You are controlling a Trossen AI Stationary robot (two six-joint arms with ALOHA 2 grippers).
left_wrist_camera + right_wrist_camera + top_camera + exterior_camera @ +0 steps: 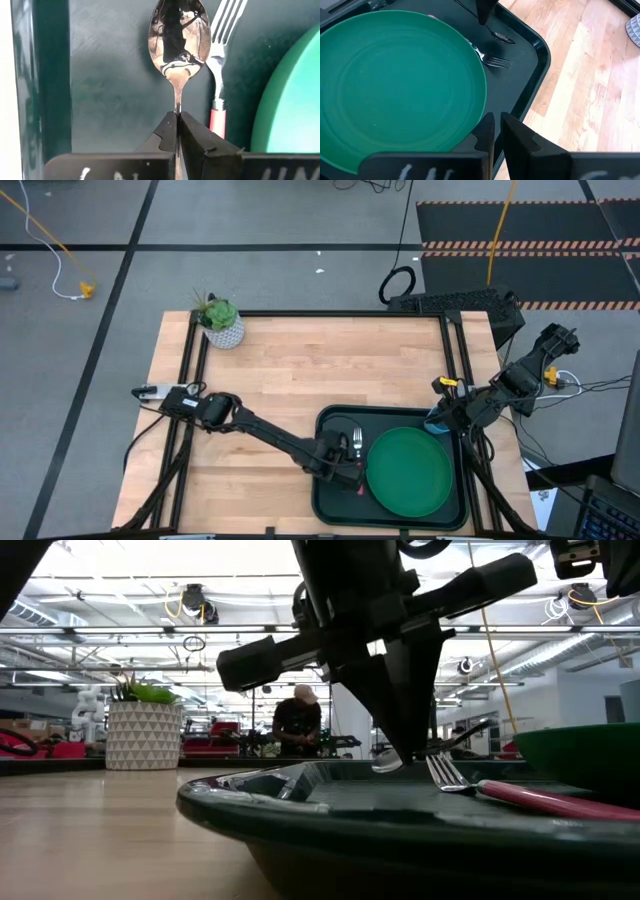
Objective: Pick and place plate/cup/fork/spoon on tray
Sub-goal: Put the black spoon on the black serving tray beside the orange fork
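Note:
The dark tray (330, 500) lies at the table's near right. On it are the green plate (407, 470) and the red-handled fork (357, 444), which lies left of the plate. My left gripper (338, 452) is over the tray's left part, shut on the metal spoon (176, 35). My right gripper (441, 418) hovers by the tray's far right corner, above the plate's edge (470, 100), fingers together and empty. A bit of bright blue, the cup (432, 424), shows under the right arm and is mostly hidden. My left gripper pinches the spoon's thin handle (177, 106) between its two fingertips, a short way behind the bowl. The fingers lie along the handle and slant down from the table's left. The bowl (387, 762) points ahead, low over the tray floor beside the fork's tines; whether it touches, I cannot tell.
A white pot with a green plant (221, 326) stands at the table's far left corner. Bare wooden tabletop (300, 370) lies between it and the tray. A person (297, 722) stands in the room beyond the table.

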